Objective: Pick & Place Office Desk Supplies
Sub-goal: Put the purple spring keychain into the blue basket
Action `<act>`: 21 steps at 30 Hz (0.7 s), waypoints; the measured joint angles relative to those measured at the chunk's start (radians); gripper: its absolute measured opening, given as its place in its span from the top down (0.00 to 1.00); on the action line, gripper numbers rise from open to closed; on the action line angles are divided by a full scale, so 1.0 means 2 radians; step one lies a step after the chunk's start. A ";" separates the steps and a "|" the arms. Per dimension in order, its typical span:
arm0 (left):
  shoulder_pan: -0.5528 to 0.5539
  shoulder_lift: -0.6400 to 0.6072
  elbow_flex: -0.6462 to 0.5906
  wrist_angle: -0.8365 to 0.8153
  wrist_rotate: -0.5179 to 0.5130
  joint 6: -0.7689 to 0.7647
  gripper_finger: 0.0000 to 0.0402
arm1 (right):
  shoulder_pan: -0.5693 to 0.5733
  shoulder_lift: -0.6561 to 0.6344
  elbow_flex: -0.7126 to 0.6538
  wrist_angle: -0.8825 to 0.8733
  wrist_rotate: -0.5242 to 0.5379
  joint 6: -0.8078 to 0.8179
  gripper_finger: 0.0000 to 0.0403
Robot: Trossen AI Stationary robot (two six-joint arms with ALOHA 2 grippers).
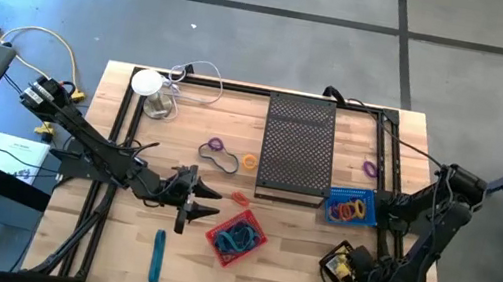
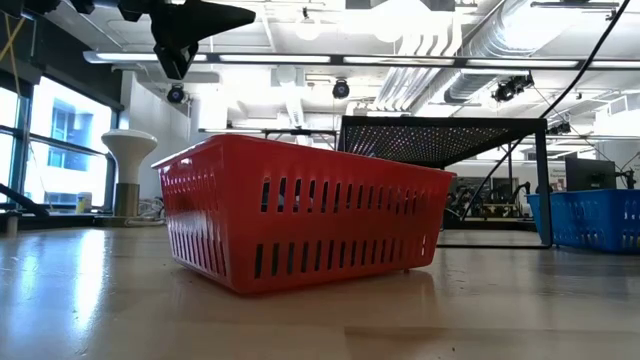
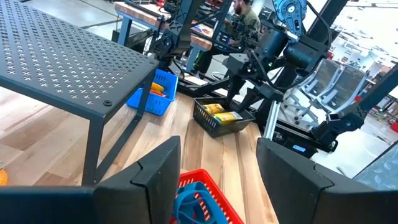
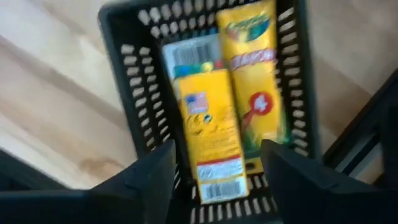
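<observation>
My right gripper hangs open, pointing down over a black slotted basket near the table's front right corner. Two yellow packets lie flat in it; its fingers stand on either side of the nearer packet's end. My left gripper is open and level above the table's middle, beside the red basket, which holds blue and teal loops. On the wood lie purple, grey and orange loops and a flattened teal band.
A black perforated tray stands on legs at the back middle. Beside it sits a blue basket with orange and yellow loops. A white round object with a cable stands at the back left. Another purple loop lies at the right.
</observation>
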State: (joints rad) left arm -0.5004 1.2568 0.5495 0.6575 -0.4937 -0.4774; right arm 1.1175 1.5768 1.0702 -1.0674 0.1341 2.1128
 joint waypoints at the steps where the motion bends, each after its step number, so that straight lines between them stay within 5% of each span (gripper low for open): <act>1: 0.000 0.000 0.000 0.000 0.000 0.000 0.49 | 0.000 -0.001 0.000 -0.008 0.004 0.004 0.44; 7: 0.004 0.000 0.000 0.000 0.000 0.000 0.49 | 0.000 -0.031 0.000 -0.047 0.114 0.008 0.43; 11: 0.014 0.000 0.000 0.000 -0.001 0.000 0.49 | 0.000 -0.057 0.000 -0.080 0.294 -0.023 0.43; 16: 0.035 0.000 0.000 0.001 -0.001 0.042 0.49 | -0.001 -0.061 0.000 -0.077 0.560 -0.181 0.43; 21: 0.051 0.000 0.000 0.001 -0.001 0.086 0.49 | -0.033 -0.061 0.000 -0.036 0.630 -0.380 0.43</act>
State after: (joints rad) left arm -0.3990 1.2568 0.5491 0.6590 -0.4960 -0.3058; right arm 1.0513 1.4551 1.0710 -1.1389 1.3938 1.3520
